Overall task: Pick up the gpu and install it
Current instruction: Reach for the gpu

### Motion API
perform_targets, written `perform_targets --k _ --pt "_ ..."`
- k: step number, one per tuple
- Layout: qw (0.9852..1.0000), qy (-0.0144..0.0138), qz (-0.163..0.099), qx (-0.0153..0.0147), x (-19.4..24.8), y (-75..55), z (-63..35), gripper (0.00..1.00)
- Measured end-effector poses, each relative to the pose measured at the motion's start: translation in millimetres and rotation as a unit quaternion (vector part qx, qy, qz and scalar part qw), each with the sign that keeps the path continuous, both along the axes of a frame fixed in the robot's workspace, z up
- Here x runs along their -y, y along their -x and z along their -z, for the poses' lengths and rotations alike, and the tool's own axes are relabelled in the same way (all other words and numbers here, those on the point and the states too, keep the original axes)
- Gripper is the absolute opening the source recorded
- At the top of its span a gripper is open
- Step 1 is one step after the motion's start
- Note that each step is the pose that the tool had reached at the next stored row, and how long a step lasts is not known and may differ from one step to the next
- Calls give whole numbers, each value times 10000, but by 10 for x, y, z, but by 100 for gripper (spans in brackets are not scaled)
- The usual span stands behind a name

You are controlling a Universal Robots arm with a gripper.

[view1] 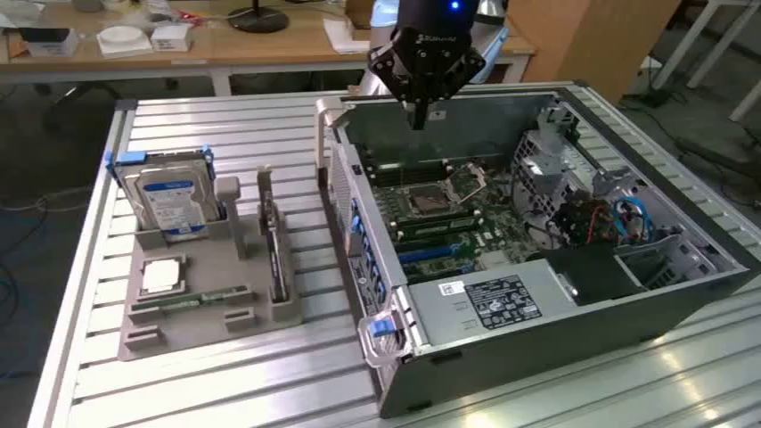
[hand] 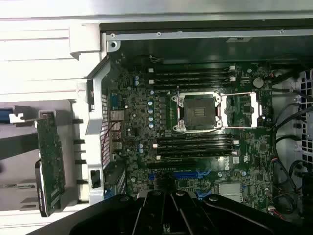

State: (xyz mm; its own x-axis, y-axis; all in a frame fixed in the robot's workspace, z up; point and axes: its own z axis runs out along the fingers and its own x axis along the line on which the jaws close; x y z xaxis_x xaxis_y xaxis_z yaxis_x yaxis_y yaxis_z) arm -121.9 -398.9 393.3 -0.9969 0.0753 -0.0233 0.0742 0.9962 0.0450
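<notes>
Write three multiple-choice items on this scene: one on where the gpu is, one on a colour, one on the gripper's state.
1. Where is the gpu?
A. Already installed
B. On edge in the gray tray
C. Held in the air
2. The hard drive label is:
A. Red
B. Yellow
C. Blue and white
3. The gripper is:
A. Shut and empty above the open case
B. Shut on the gpu
C. Open around the hard drive

Answers: 1 B, it stands in a tray slot beside the case; 2 C, the label shows blue and white; 3 A, nothing sits between its closed fingers.
</notes>
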Motion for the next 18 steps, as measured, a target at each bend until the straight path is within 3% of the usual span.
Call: perform_targets --k 10,18 --pt "10000 0 0 0 0 19 1 10" --pt "10000 0 -1 0 0 157 1 10"
